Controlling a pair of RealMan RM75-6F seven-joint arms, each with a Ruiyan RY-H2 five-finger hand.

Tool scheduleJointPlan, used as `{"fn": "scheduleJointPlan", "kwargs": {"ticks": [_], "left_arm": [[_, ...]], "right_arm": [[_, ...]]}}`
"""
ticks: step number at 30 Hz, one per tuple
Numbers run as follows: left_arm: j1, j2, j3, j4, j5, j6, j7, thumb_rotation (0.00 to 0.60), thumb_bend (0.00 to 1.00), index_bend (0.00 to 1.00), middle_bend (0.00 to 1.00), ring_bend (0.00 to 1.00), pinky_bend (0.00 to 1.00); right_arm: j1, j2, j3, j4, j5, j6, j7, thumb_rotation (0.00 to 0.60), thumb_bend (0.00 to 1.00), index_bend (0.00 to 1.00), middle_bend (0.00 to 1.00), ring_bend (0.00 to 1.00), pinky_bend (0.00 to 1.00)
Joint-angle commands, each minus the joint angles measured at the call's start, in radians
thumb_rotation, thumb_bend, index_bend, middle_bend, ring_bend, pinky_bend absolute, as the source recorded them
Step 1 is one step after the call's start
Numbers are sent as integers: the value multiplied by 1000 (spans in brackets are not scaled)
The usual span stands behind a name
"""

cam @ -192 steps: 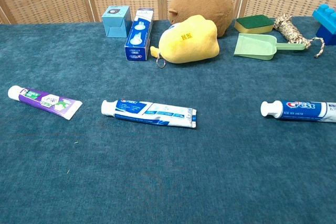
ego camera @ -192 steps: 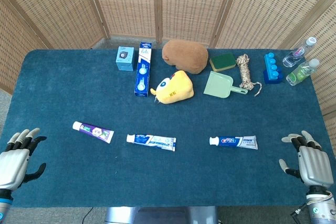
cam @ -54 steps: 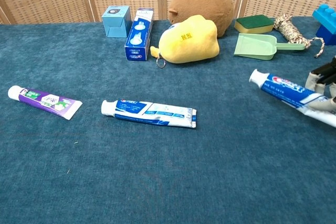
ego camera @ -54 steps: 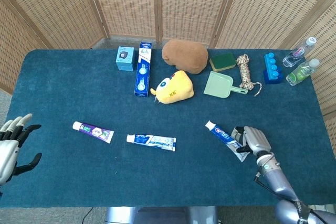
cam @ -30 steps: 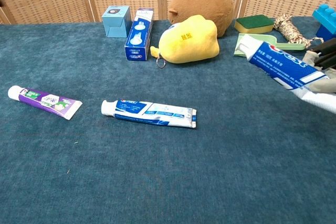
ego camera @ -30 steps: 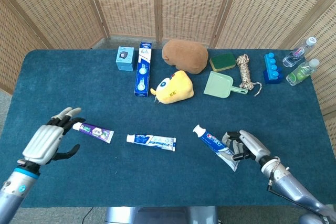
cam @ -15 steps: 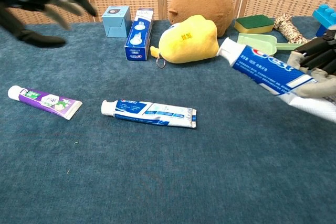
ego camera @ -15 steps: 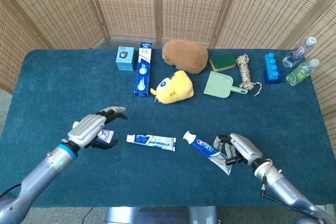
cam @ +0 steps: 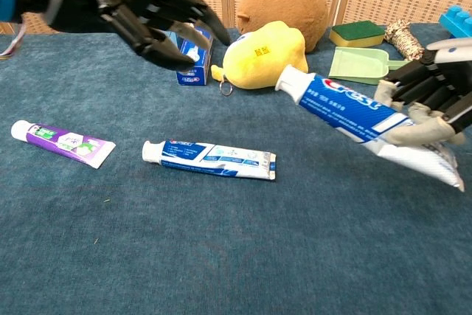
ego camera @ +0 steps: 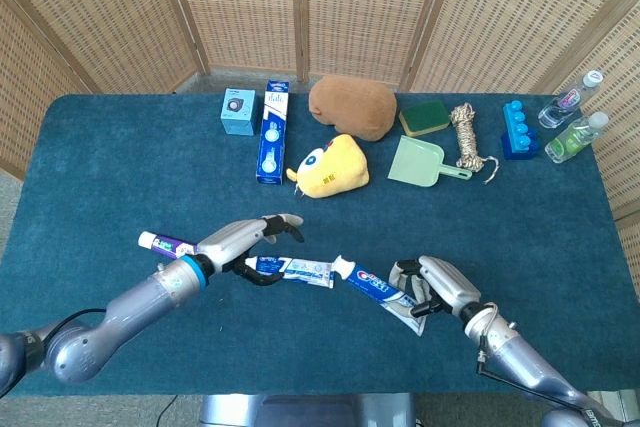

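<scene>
Head view: the right hand point(ego camera: 432, 285) grips the Crest toothpaste tube point(ego camera: 378, 292) around its body, cap end just right of the blue-and-white tube point(ego camera: 288, 268) lying on the blue table cloth point(ego camera: 100, 167). The left hand point(ego camera: 250, 239) hovers over that lying tube with fingers apart, holding nothing.

Chest view: the Crest tube point(cam: 346, 111) is lifted and tilted, cap toward the yellow plush point(cam: 265, 55). The left hand point(cam: 147, 9) probably sits above the lying tube point(cam: 210, 159), not touching. A firm grip on the body keeps the Crest tube tilted; the left fingers should spread wide before closing.
</scene>
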Motion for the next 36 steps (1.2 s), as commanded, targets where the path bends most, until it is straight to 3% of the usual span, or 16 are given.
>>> {"fn": "scheduleJointPlan", "kwargs": {"ticks": [1,13,36], "left_arm": [[-40,-19,8,23,-38,-16,-7,600,316,258,116,92,247],[-141,-80,29,94,-118,-67,-61,600,316,255,102,82,228],[-182,-105,35,121,-99,-89,-139,600,323,280,102,82,253]], "right_arm": [[7,-8,-1,-6,7,4,-10,600,468,983,792,728,741],[22,-29,2,-36,18,34,-21,600,470,983,791,728,741],[54,-49,-3,-53,40,37,-34,600,469,983,791,728,742]]}}
